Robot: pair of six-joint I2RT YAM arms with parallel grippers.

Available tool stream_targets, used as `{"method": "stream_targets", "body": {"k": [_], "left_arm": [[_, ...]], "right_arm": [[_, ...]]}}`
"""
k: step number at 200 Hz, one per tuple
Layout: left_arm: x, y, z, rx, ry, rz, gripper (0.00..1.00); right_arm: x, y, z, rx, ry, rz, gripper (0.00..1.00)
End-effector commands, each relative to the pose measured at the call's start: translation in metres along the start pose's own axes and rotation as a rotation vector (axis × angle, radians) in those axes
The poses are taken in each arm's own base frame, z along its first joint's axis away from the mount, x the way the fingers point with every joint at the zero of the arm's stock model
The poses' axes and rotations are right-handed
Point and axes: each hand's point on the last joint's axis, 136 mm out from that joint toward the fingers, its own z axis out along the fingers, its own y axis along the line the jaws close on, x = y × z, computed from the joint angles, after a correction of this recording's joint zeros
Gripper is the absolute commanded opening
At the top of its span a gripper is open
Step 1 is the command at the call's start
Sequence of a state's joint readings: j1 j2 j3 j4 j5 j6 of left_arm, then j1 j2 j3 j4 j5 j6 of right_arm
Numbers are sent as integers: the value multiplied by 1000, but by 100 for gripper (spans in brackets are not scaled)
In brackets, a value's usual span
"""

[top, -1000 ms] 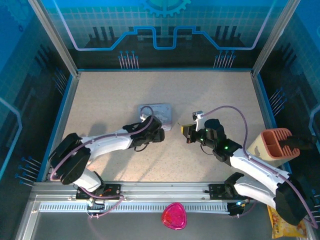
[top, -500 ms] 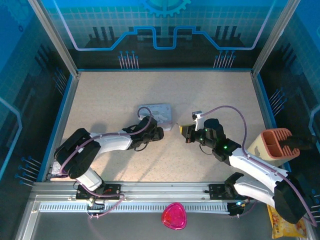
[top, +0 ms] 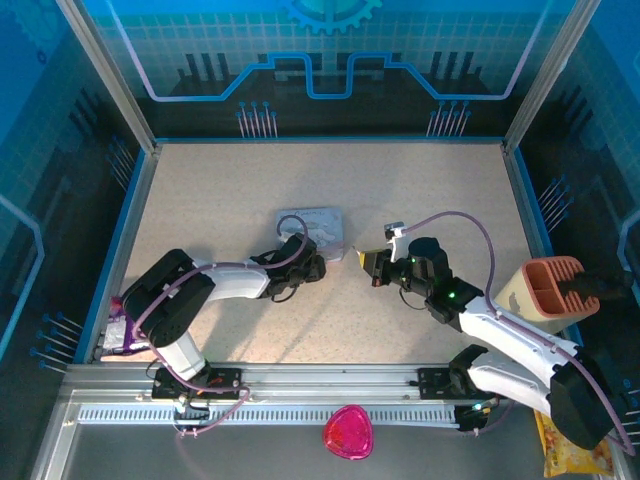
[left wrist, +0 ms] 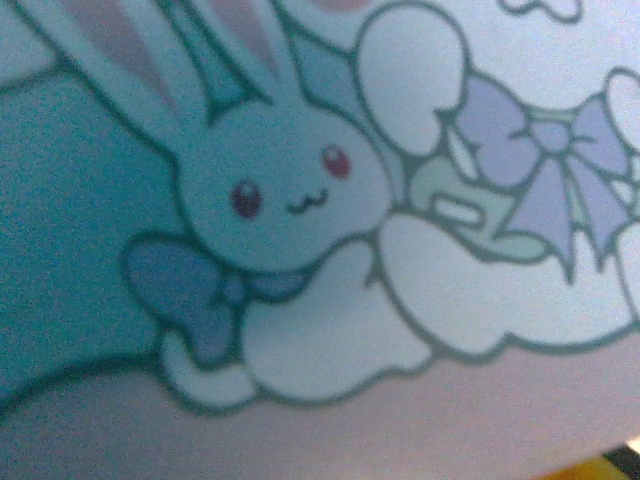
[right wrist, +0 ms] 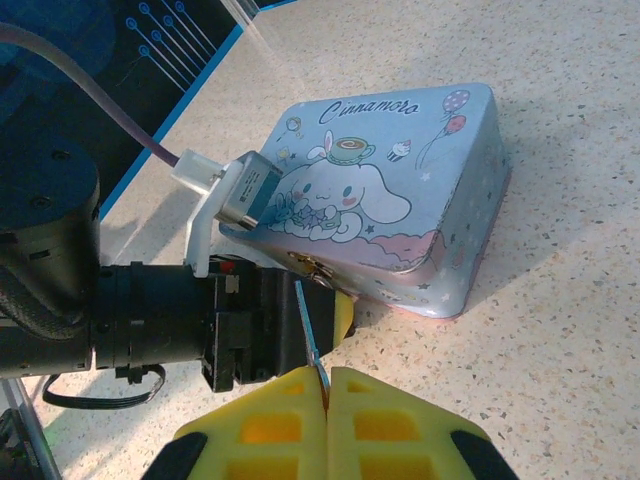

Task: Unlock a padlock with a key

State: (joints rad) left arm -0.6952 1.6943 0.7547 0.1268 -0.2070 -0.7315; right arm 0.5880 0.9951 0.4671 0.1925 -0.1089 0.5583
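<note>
From above, the cartoon-printed tin [top: 318, 226] lies near the middle of the worktop [top: 220, 190]. The left pincer [top: 305, 268] is at the tin's 7 o'clock corner, touching it or just beside it. The right pincer [top: 372, 264] is at the tin's 4 o'clock, apart from it and facing the left one.

The left wrist camera is pressed close to the tin's rabbit print. I cannot tell from it whether that pincer is open or closed.

From the right wrist, the right pincer [right wrist: 328, 378] has its yellow fingers pressed together on the key [right wrist: 308, 325]. The thin blade points to 11 o'clock, towards the left pincer [right wrist: 338, 315]. A small brassy thing at the tin's near edge, at 12 o'clock from that pincer's yellow tip, is probably the padlock [right wrist: 316, 268]. It is too small to make out the keyhole.

The step in hand looks like bringing the key to the padlock. The next move calls for the padlock to be held steady with its keyhole facing the blade. The right pincer must then line the key up closely before pushing it in and turning.
</note>
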Motion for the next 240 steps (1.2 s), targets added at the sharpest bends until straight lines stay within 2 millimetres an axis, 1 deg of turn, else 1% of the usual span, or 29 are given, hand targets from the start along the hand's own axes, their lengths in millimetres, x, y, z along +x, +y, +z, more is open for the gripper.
{"method": "stream_targets", "body": {"k": [1, 26, 90, 109, 128, 161, 175, 176, 179, 196, 224, 240], "left_arm": [[-4, -3, 9, 4, -1, -1, 39], [-4, 1, 7, -4, -6, 3, 33], [-4, 1, -3, 0, -5, -7, 19], [-5, -6, -6, 15, 8, -13, 16], [-10, -15, -12, 39, 9, -17, 16], [-18, -41, -20, 125, 33, -25, 16], [-22, -49, -23, 147, 42, -33, 16], [-22, -49, -24, 148, 43, -35, 16], [-22, -50, -24, 150, 44, -38, 16], [-26, -54, -24, 177, 49, -65, 17], [-31, -57, -23, 217, 63, -123, 18], [-36, -65, -25, 255, 70, -152, 18]], "right_arm": [[-7, 2, -1, -8, -14, 10, 0], [-5, 1, -1, -6, -13, 15, 0], [-1, -1, 2, -4, -2, 35, 0], [2, -2, 4, -4, 15, 61, 0], [8, -5, 7, -3, 33, 108, 0], [21, -10, 16, -21, 79, 229, 0], [33, -13, 20, -22, 122, 282, 0], [31, -12, 20, -29, 113, 282, 0], [29, -11, 21, -37, 107, 288, 0], [39, -13, 24, -41, 138, 328, 0], [55, -21, 28, -15, 172, 392, 0], [64, -23, 32, -21, 195, 451, 0]]}}
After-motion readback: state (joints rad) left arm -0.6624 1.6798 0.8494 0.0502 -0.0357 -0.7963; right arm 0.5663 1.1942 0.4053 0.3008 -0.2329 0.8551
